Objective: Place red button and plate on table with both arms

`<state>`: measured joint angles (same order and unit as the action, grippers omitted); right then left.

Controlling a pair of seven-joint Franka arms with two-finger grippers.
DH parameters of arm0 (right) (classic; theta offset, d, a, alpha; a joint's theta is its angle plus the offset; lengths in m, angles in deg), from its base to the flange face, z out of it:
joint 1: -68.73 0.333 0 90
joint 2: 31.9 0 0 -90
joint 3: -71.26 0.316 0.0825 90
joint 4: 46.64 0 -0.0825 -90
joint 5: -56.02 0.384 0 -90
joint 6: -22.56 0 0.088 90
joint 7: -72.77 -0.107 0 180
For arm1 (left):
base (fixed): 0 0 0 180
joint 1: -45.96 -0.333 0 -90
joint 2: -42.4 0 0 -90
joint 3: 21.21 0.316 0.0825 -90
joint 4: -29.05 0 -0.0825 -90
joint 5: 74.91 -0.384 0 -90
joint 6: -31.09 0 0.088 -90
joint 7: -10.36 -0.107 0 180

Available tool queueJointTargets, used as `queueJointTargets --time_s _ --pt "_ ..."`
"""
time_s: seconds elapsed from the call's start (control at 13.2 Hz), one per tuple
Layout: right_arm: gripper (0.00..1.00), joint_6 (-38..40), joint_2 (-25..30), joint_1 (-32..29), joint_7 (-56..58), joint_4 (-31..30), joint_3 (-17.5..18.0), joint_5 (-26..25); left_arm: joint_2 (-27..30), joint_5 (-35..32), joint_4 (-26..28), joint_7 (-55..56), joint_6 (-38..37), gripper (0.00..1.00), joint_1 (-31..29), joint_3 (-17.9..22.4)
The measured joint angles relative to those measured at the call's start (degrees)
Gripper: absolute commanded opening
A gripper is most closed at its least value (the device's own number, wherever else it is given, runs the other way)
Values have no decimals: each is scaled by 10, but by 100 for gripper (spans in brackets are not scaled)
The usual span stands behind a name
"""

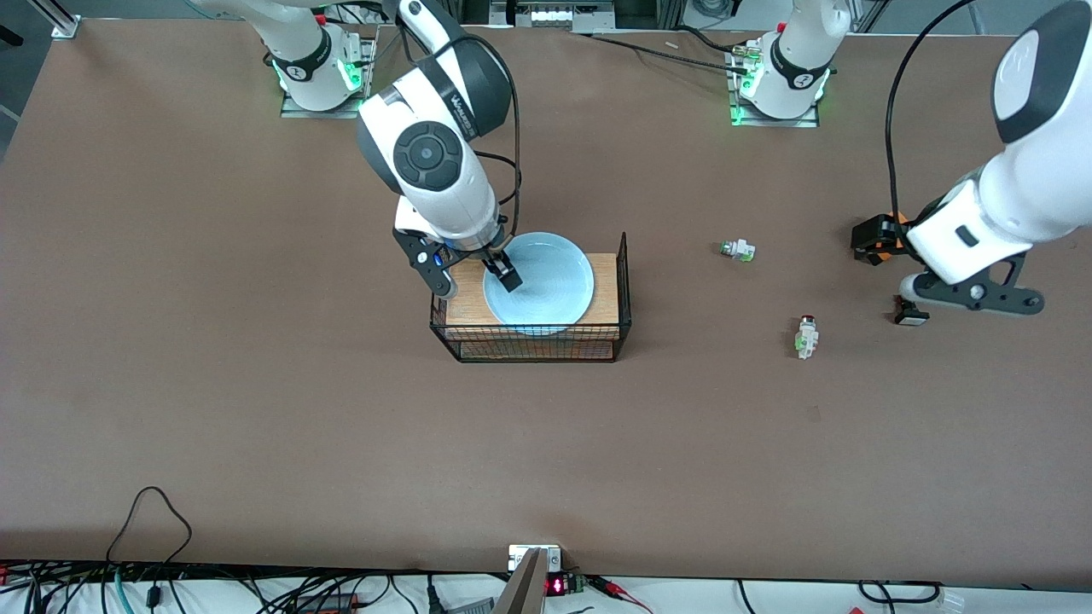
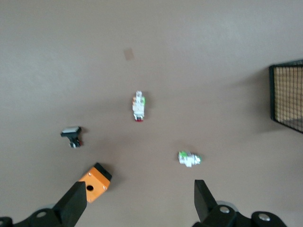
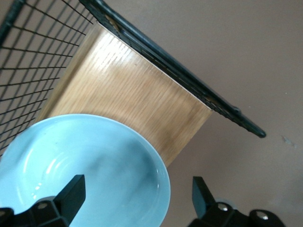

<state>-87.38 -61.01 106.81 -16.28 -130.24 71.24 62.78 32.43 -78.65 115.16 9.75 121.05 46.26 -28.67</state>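
Note:
The light blue plate (image 1: 546,281) lies on the wooden top of a black wire rack (image 1: 529,337) in the middle of the brown table (image 1: 256,384). My right gripper (image 1: 472,275) is open and straddles the plate's rim at the right arm's end; one finger is over the dish, the other outside it. In the right wrist view the plate (image 3: 85,165) fills the space at my right gripper (image 3: 137,187). The red button (image 1: 806,335) lies on the table toward the left arm's end, also seen in the left wrist view (image 2: 138,107). My left gripper (image 1: 972,294) is open and empty, up over the table (image 2: 139,194).
A white switch with a green-silver end (image 1: 737,250) lies farther from the front camera than the red button. A black-topped switch (image 1: 909,313) and an orange box (image 1: 879,237) lie under the left arm. The rack has a raised wire wall (image 1: 625,281) at the left arm's end.

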Motion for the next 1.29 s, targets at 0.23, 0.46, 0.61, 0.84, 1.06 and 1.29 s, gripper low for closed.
queueJointTargets --time_s 0.23,0.46,0.61,0.84,1.06,1.29 --pt "100 0 -15 2 0 0 0 0 63 0 81 0 67 100 32 46" --pt "99 0 -28 4 0 0 0 0 107 0 127 1 88 100 37 52" --pt "90 0 -36 7 0 -1 0 -1 112 0 136 3 88 100 37 55" --pt "70 0 -42 13 0 0 0 -1 110 0 142 11 87 100 37 57" --pt "39 -1 -42 13 0 4 0 -1 110 0 142 14 87 100 38 56" --pt "17 1 -41 12 0 6 -1 12 110 1 139 14 87 100 39 55"
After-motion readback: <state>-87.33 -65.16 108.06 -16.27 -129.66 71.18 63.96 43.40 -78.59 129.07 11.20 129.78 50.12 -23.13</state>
